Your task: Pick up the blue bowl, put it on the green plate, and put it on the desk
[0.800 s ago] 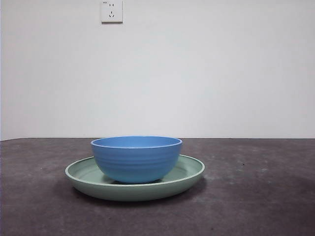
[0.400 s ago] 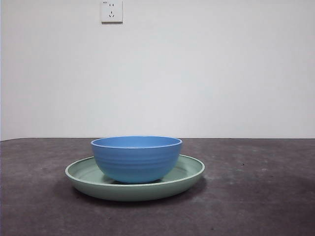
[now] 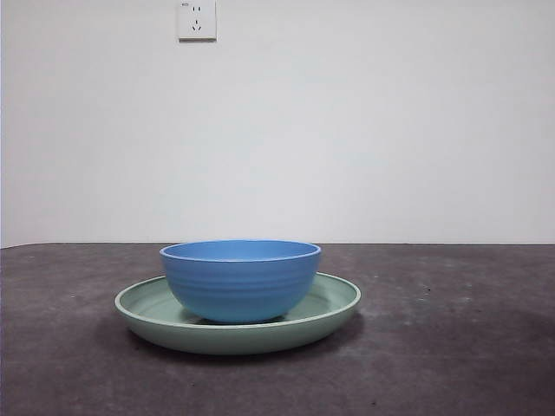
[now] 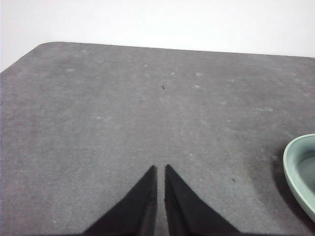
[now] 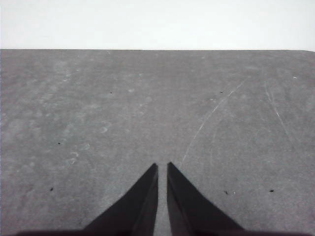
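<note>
- front view shows the blue bowl (image 3: 240, 280) sitting upright inside the green plate (image 3: 334, 303), a little toward the plate's left half, so more of the pale green inside shows on the right of the bowl than on the left.
- the bowl's rim stands well above the plate's raised rim, and faint ridges run around its outer wall.
- the plate rests flat on the desk (image 3: 460, 347), near the middle of the tabletop, with a soft shadow on the desk around its base.
- no arm or gripper shows in the front view.
- behind the desk is a plain white wall (image 3: 390, 130) with a white power socket (image 3: 197, 19) high up, left of centre.
- left wrist view: the left gripper (image 4: 160, 169) hangs over bare desk, its two black jaws drawn nearly together with only a thin slit between the tips, holding nothing.
- in that same view a curved piece of the green plate's rim (image 4: 295, 167) shows at the picture's edge, well apart from the jaw tips; the bowl is out of this view.
- right wrist view: the right gripper (image 5: 162, 166) also hangs over bare desk, jaws nearly together with a narrow slit, gripping nothing.
- the desk under the right gripper carries a few pale thin scratches (image 5: 211, 115) and small dark specks; neither bowl nor plate is in this view.
</note>
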